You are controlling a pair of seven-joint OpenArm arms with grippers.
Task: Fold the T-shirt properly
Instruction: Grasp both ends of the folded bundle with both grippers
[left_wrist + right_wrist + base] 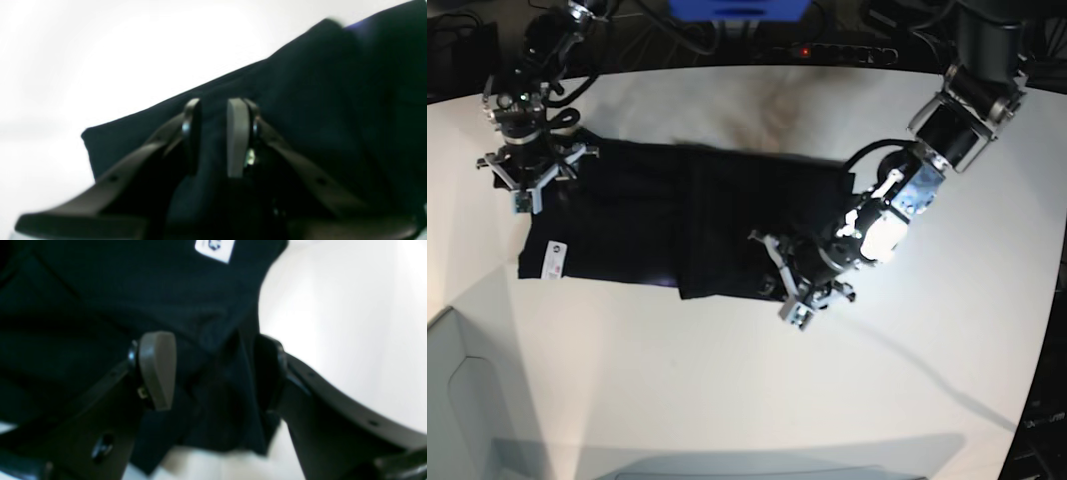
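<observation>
The black T-shirt [677, 215] lies on the white table as a long folded band, with its white label [554, 255] near the left end. My left gripper [779, 280] is at the band's right front edge. In the left wrist view it [215, 133] stands with its jaws close together above the T-shirt [317, 110], and a purplish strip [353, 24] shows at the top. My right gripper [527, 182] is at the band's far left corner. In the right wrist view it [213, 373] stands wide open with T-shirt [100, 300] cloth bunched between its fingers, the label [213, 250] above.
The white table [727, 380] extends in front of the shirt. A pale bin or tray edge [467, 400] sits at the front left corner. Cables and a blue box [737, 8] lie beyond the far edge.
</observation>
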